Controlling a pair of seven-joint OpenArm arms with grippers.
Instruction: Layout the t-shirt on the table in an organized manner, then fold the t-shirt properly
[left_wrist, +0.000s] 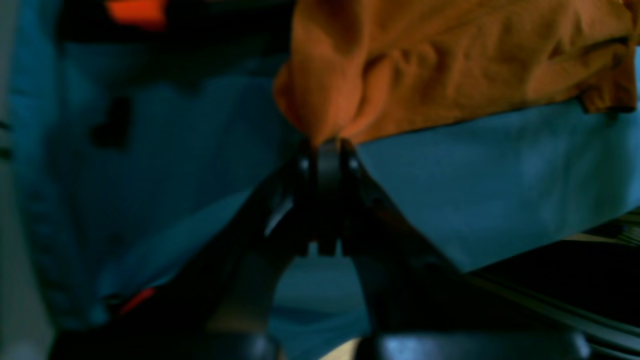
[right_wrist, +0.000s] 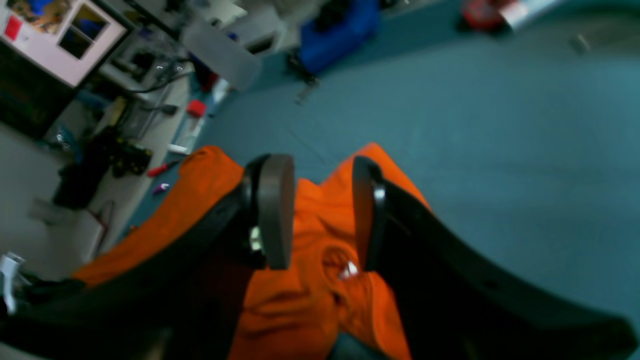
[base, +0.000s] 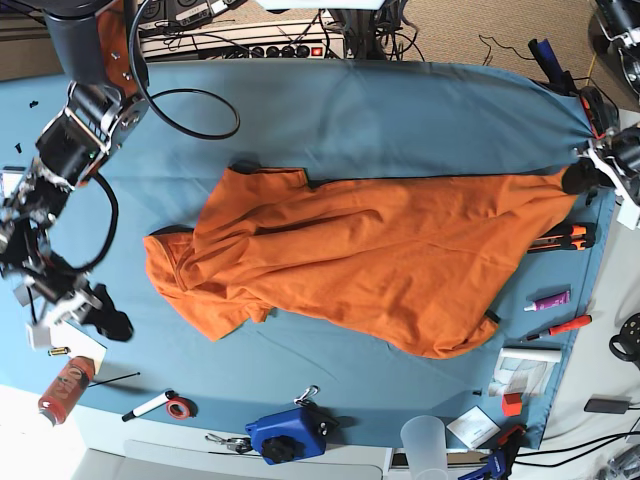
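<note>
- The left wrist view is dim and soft, its left side sunk in deep shadow.
- The right wrist view is brighter but smeared, with the room bent at the edges.
- The base view is sharp and evenly lit; the t-shirt (base: 370, 262) casts a thin shadow on the counter (base: 400, 110).

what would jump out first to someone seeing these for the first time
The bright orange t-shirt sprawls across the middle of the blue-teal table. At its right edge, the left tool pinches a corner of the fabric. The right tool hangs open at the left side, beside the shirt.
</note>
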